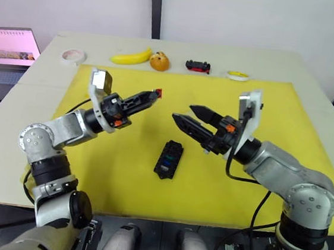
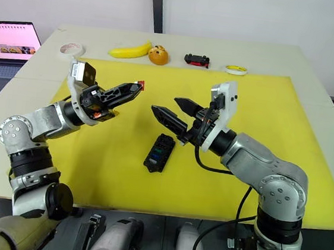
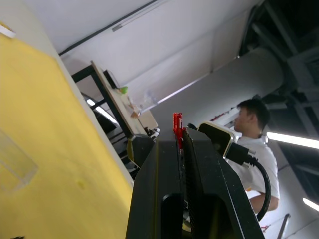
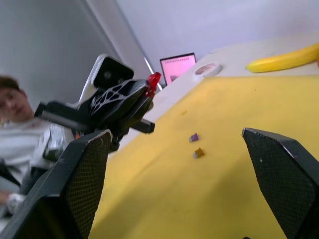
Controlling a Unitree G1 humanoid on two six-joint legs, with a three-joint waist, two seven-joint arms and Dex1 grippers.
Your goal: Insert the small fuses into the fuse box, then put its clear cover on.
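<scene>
Insertion step: left gripper clamped on red fuse, raised over mat; right gripper jaws apart, empty. Fuse box lies between them. Next, judged: pass fuse to the right gripper

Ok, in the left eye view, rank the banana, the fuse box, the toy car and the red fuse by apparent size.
Largest to smallest:
1. banana
2. fuse box, close to the banana and nearer the camera, so unsure
3. toy car
4. red fuse, pinched in the left gripper
</scene>
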